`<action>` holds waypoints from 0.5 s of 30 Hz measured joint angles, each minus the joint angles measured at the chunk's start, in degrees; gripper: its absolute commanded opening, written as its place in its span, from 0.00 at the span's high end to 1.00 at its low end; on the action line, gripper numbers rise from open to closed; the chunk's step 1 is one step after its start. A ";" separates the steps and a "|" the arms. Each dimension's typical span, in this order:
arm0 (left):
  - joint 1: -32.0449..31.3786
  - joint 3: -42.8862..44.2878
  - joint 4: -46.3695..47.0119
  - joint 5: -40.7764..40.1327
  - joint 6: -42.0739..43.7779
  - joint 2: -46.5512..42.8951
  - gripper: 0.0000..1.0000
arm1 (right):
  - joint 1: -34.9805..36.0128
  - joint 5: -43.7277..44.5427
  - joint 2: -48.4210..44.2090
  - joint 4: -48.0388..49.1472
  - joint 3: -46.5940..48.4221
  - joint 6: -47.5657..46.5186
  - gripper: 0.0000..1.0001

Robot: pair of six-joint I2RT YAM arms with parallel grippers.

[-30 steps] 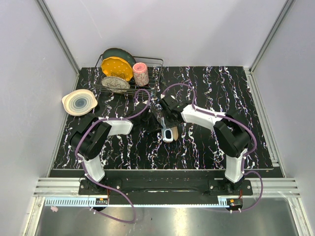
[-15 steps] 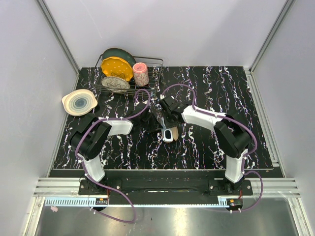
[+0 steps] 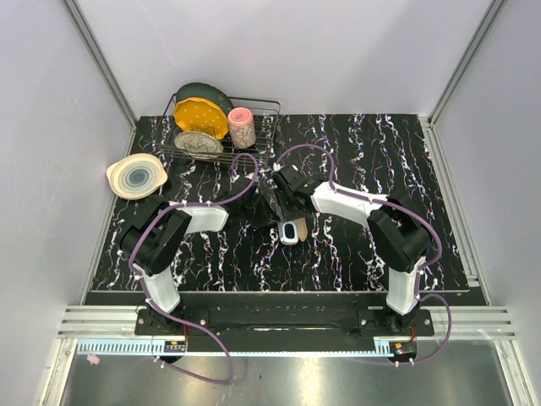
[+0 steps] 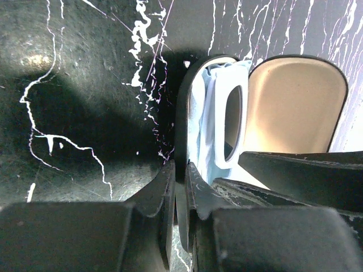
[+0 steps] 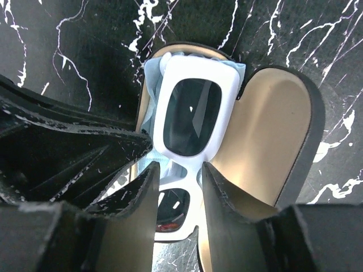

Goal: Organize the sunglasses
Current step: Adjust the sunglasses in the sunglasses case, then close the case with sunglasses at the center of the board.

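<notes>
The black glasses case (image 5: 317, 113) lies open mid-table, its tan lid (image 4: 298, 107) folded back. In its tray, on the light-blue cloth (image 5: 150, 71), lie the sunglasses (image 5: 193, 113), white-framed with dark lenses. They also show edge-on in the left wrist view (image 4: 229, 127). My right gripper (image 5: 180, 175) is open, its fingers either side of the sunglasses' bridge with small gaps. My left gripper (image 4: 180, 178) is shut on the case's black side wall (image 4: 181, 124). From above, both grippers meet over the case (image 3: 290, 230).
A wire dish rack (image 3: 269, 106) with plates and a pink cup (image 3: 242, 127) stands at the back left. A pale bowl (image 3: 135, 176) sits on the mat at its left edge. Both arms crowd the mat's middle, and grey walls enclose the table.
My right gripper's jaws have spread apart around the sunglasses' bridge. The left gripper and the case have not moved.
</notes>
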 measured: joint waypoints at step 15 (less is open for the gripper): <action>-0.11 0.31 -0.24 -0.13 -0.07 0.85 1.00 | 0.09 2.12 -7.74 -3.34 2.01 0.92 0.50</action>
